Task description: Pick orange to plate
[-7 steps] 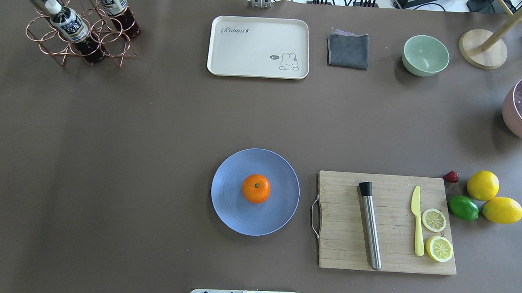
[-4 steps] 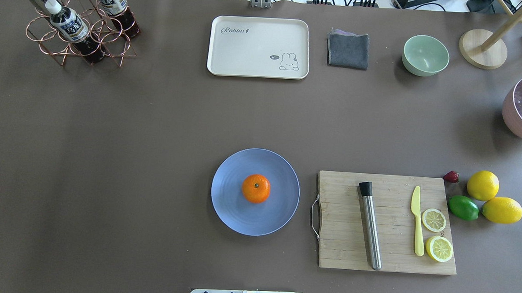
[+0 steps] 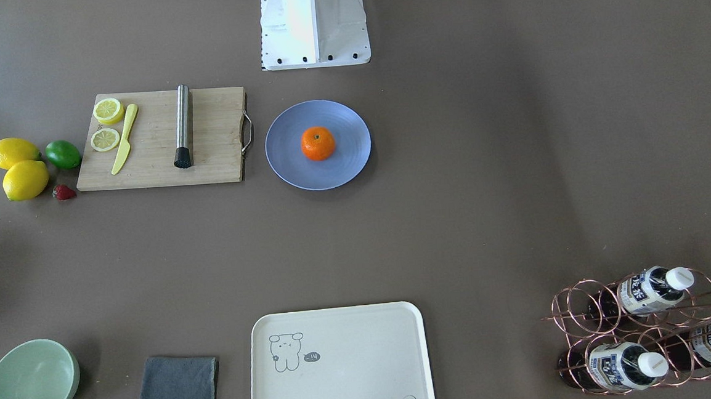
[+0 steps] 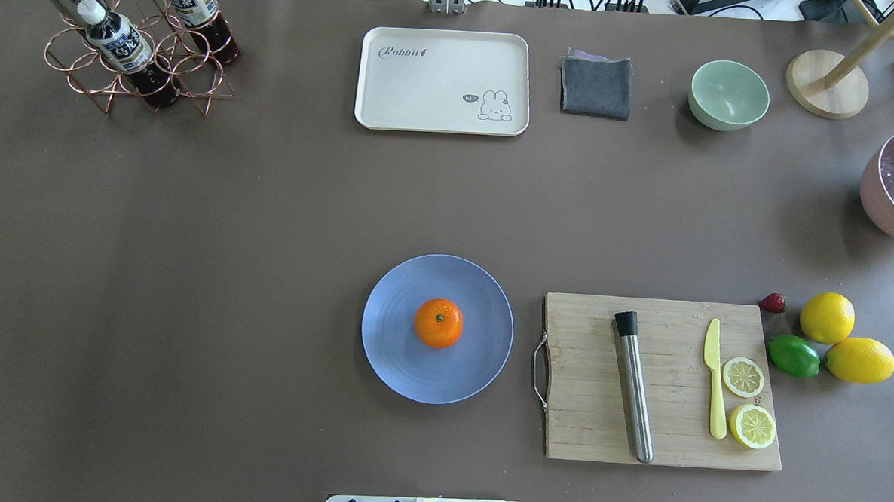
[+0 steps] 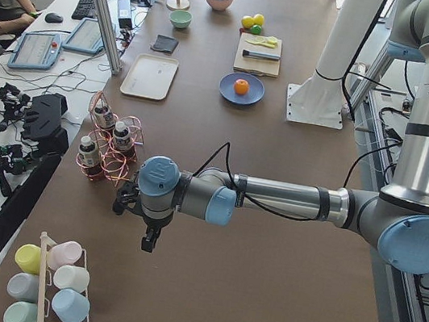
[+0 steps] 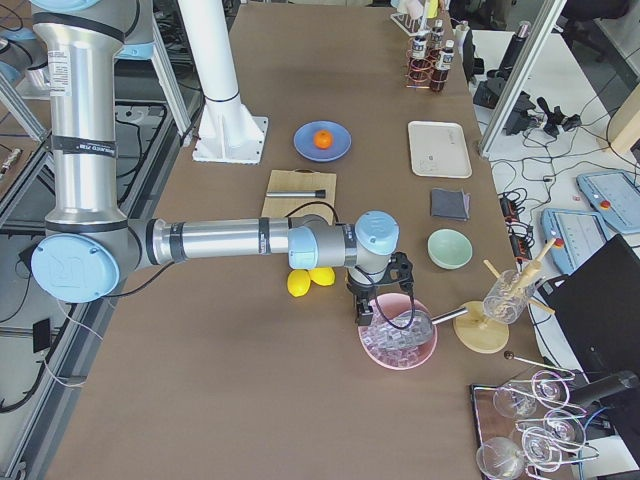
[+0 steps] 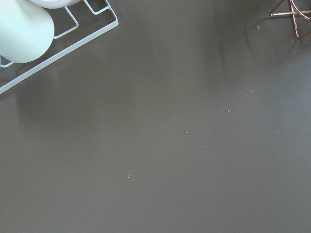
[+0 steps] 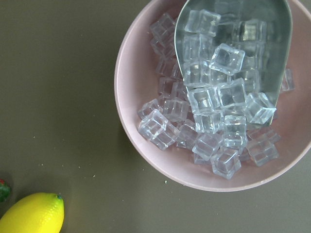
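The orange (image 4: 438,323) rests at the middle of the periwinkle-blue plate (image 4: 397,366), stem dimple up; in the front-facing view the orange (image 3: 318,144) and the plate (image 3: 347,163) lie just before the robot's base. Neither gripper is near them. My left gripper (image 5: 149,242) hangs over bare table beside the bottle rack (image 5: 106,148), far from the plate. My right gripper (image 6: 362,314) hovers at the rim of the pink ice bowl (image 6: 398,345). Both show only in side views, so I cannot tell whether they are open or shut.
Right of the plate lies a cutting board (image 4: 591,408) with a steel muddler (image 4: 634,399), a yellow knife (image 4: 715,383) and lemon slices. Two lemons (image 4: 826,317) and a lime (image 4: 794,356) sit beyond it. A cream tray (image 4: 443,81), a grey cloth (image 4: 596,85) and a green bowl (image 4: 728,95) line the far edge.
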Controlling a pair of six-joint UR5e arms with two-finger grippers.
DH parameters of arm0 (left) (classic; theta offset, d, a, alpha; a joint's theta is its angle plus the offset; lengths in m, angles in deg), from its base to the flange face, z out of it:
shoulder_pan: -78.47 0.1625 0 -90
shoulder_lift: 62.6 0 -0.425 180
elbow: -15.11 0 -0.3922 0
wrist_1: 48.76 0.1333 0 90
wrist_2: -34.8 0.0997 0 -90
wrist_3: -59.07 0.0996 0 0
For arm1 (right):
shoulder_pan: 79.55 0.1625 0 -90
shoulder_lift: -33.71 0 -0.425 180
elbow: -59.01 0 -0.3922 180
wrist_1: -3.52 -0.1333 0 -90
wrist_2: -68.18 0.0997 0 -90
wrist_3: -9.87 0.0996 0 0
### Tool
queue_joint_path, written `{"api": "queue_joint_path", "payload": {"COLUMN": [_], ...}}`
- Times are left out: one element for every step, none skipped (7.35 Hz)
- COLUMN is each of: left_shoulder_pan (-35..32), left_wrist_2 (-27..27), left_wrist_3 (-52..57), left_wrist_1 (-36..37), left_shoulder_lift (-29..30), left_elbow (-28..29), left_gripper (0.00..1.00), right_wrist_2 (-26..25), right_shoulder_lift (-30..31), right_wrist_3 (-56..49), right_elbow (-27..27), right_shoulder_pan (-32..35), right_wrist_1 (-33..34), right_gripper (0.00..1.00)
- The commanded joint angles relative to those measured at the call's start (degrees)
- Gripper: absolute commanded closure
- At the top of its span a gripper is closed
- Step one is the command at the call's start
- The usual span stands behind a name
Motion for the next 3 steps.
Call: {"api": "queue_joint_path", "payload": {"left_shoulder_pan": [-0.1,0.0,-0.1], "left_wrist_2": [1.5,1.7,1.8], "left_wrist_3": [0.1,0.2,0.2], "left_wrist_1": [1.9,1.9,1.9], "left_shoulder_lift": [-0.2,-0.3,-0.5], "left_elbow": [-1.7,-1.3,-1.8], "left_gripper": [0.02,0.02,0.02], "right_wrist_2": [-0.3,-0.3,0.0], "right_shoulder_lift": [0.1,0.1,0.1], "right_wrist_3": [0.0,0.0,0.0], "right_elbow": [-0.2,-0.1,0.0], "right_shoulder_pan": [0.0,0.0,0.0], "right_wrist_1": [0.0,0.0,0.0], "right_gripper": [0.0,0.0,0.0]}}
